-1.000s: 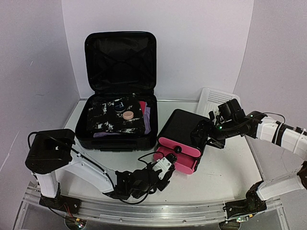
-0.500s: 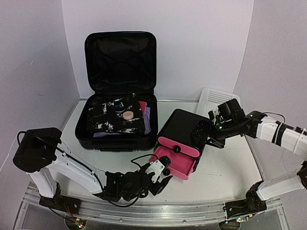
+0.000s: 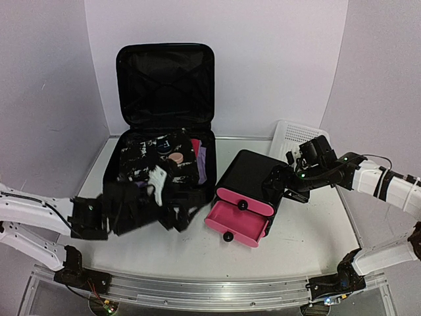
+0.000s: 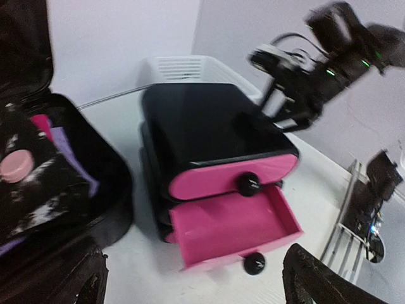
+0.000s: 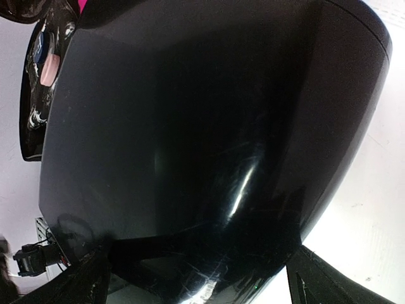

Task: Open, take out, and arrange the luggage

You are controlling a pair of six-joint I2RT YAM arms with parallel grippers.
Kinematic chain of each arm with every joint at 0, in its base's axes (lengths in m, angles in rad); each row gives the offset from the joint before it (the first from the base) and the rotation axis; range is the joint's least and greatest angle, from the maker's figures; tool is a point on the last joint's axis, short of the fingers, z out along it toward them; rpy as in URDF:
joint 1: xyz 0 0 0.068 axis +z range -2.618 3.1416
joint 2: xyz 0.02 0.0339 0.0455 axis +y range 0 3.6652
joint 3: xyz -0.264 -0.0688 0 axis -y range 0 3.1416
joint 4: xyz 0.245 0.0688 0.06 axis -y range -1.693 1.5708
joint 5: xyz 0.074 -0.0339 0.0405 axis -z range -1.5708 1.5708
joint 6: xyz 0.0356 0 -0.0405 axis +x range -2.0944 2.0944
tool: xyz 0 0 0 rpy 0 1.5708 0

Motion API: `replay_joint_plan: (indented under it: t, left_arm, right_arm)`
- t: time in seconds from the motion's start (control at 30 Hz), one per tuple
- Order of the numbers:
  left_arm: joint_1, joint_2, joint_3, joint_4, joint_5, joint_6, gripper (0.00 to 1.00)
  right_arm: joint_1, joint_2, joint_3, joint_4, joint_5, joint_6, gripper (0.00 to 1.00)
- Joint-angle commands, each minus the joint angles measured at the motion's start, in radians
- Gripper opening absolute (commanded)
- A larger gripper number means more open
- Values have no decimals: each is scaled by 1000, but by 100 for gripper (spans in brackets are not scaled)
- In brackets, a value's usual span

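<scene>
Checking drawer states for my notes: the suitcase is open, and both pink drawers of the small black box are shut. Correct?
Not both: the lower drawer is pulled out, as the left wrist view shows. The upper drawer is shut, and the suitcase is open.

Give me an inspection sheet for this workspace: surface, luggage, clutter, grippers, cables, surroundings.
surface: white table, no spills seen
job's things: luggage open, lid upright against the back wall; patterned cloth and round pink item inside
clutter: black box with pink drawers, lower drawer pulled out; white basket behind it
grippers: left gripper open, empty; right gripper open wide at the box's right side, contact unclear
cables: thin cable along the right arm
surroundings: plain white walls; metal rail at the near edge
</scene>
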Motion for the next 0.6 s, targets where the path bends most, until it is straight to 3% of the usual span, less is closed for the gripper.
replay_joint_plan:
  t: [0.0,0.17,0.3,0.57]
  left_arm:
    - [267,-136,118,-438,136,-184,99]
    - [585,-54,344,-727,343,-210,99]
    - [761,127,476,-786,501,-197,100]
    - [791,473,790,-860,507,-142,91]
  right_arm:
    - [6,-12,24,-77,34,-57,98]
    - [6,-3,35,-93,18,-79,98]
    - [6,7,40,-94,2,-86,98]
    - [6,20,75,-157,42,-90,98]
